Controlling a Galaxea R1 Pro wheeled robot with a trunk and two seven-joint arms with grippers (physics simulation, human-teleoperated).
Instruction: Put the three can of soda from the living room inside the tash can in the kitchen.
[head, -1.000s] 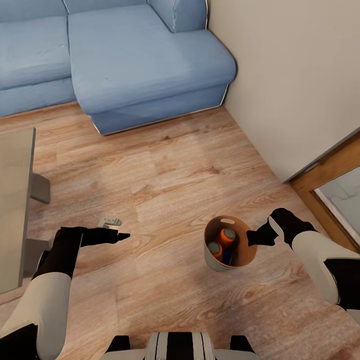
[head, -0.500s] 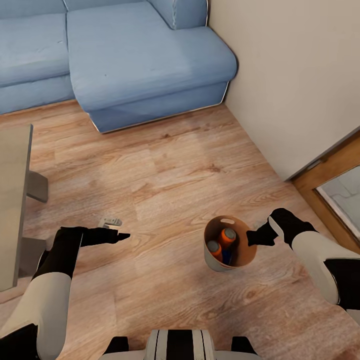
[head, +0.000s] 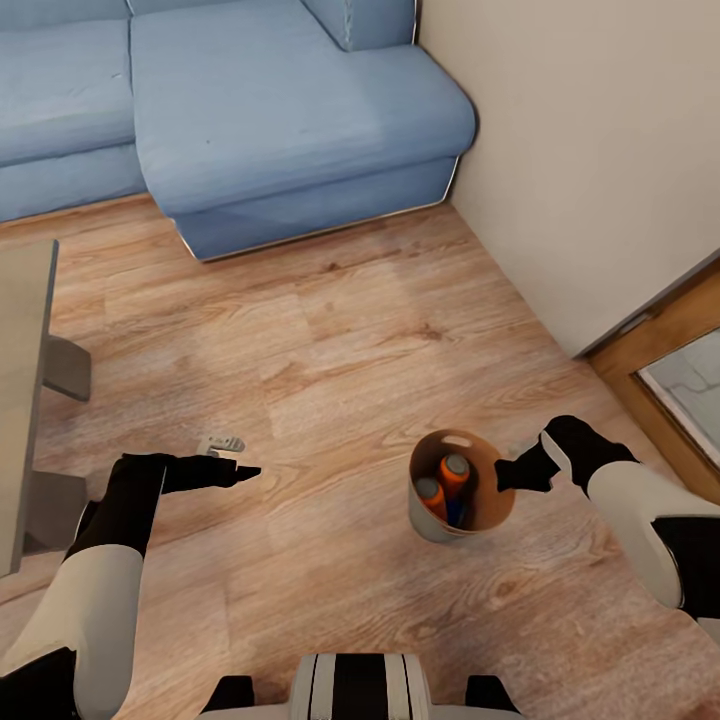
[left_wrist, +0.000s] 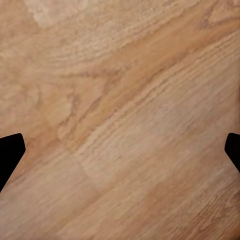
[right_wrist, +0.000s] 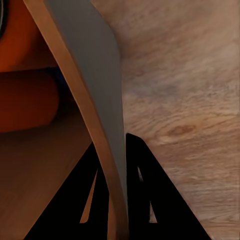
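While the head camera is looking down over both arms, a wood-grain plank floor (head: 340, 330) is taking up most of the scene, with a blue corner sofa (head: 250, 110) sitting at its far side against a plain beige wall (head: 590, 140). At the left edge a low grey table (head: 20, 390) is standing on the planks, and at the right a wood-framed glass door (head: 680, 380) is showing. Nearer the robot, a small round grey bucket with a tan wood-coloured inside (head: 461, 487) is being held just off the right arm's tip; the right gripper (head: 512, 474) is pinching its rim wall (right_wrist: 102, 120), one finger inside and one outside. Inside the bucket two bright orange soda cans (head: 444, 481) are standing beside a dark blue can (head: 456, 512). The left gripper (head: 245, 471) is hovering over bare floor with fingers (left_wrist: 10, 152) spread wide, holding nothing. A small pale object (head: 221, 443), too small to identify, is lying on the planks beside it.
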